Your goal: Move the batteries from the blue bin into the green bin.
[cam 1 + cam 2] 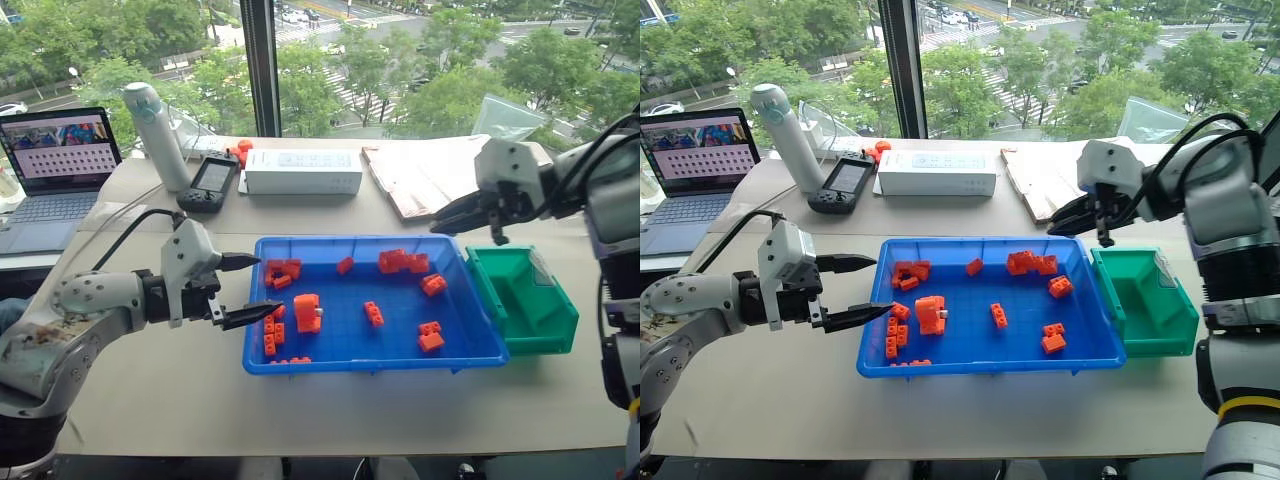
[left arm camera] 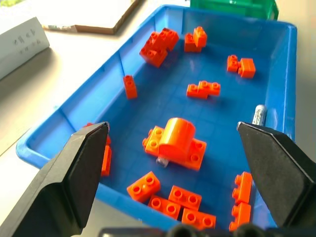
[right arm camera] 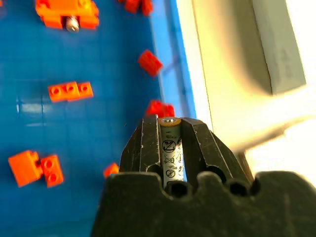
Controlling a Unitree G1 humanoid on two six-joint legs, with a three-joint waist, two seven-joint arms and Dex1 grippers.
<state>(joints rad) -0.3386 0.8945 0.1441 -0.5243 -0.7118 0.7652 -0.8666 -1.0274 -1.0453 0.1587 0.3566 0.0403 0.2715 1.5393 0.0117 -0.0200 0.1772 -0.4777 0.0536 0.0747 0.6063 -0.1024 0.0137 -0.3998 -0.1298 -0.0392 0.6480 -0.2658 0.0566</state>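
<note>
Right wrist view shows the right gripper (image 3: 170, 129) clenched around a battery (image 3: 171, 158), held up above the far right corner of the blue bin (image 1: 300, 361). Nearer, the left gripper (image 1: 244, 288) hangs at the bin's left rim with fingers spread, empty. Orange bricks (image 1: 308, 313) lie scattered inside; another battery (image 2: 258, 114) rests against one wall. Beside the bin's right end sits the green bin (image 1: 545, 325).
</note>
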